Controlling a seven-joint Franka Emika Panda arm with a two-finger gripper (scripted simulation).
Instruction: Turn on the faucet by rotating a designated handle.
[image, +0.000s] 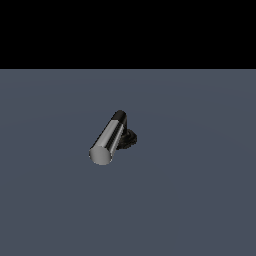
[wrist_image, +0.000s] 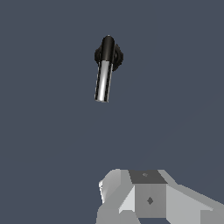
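Unmarked chrome handle (image: 107, 139), black faucet (image: 127, 136)

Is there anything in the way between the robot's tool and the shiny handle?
No. In the wrist view, only bare grey floor lies between the tool and the handle.

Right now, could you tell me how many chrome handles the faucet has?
1. The handle juts from the black elbow above the faucet's ribbed base; none other shows in either view.

We see a faucet (image: 118, 139) alone mid-floor (image: 200, 200), its chrome handle (image: 107, 141) jutting from a black elbow (image: 120, 116) toward us.
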